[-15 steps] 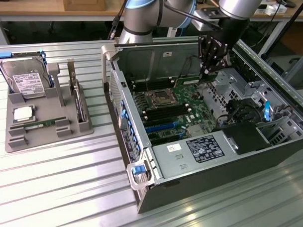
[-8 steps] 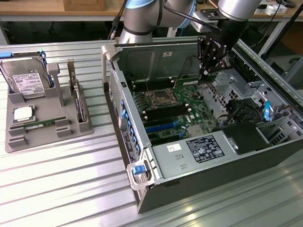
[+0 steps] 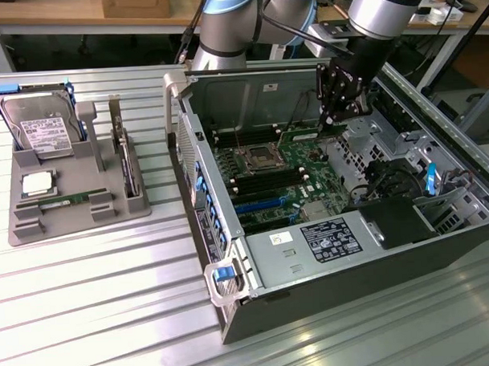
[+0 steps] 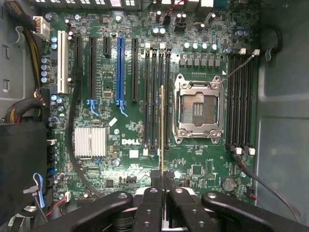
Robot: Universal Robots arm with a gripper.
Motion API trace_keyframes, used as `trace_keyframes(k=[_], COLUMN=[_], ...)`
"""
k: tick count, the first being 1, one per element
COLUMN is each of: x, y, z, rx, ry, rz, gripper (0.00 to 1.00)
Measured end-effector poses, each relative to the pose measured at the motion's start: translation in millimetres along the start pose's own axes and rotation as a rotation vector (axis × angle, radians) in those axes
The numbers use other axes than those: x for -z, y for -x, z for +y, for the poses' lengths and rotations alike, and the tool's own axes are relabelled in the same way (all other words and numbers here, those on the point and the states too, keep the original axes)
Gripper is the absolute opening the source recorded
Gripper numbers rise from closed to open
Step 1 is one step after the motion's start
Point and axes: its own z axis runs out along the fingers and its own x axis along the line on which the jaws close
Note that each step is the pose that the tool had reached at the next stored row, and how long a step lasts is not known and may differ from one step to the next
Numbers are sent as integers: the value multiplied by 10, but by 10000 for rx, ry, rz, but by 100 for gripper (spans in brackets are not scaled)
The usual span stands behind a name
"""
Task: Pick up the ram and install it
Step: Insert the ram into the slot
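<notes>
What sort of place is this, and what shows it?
Probably a robotics lab or workshop for computer assembly: a robot arm's gripper holds the ram over the motherboard of an open computer case, on a ribbed metal table, with a grey tray holding a hard drive.

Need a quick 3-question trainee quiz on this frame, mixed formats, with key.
1. True or false: the black gripper holds nothing.
2. The gripper's load is above: A the ribbed metal table; B the black memory slots on the green motherboard; C the large silver hard drive.
3. Fill in: the square silver processor chip lies in the grey plastic ___.
Key: 1 false, it clamps the long thin green ram stick; 2 B; 3 tray.
</notes>
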Motion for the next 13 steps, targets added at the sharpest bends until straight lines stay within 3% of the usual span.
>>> trace_keyframes(k=[13], x=[-88], y=[-2], z=[55], rx=[1], ry=[0], rz=[0], gripper=[12])
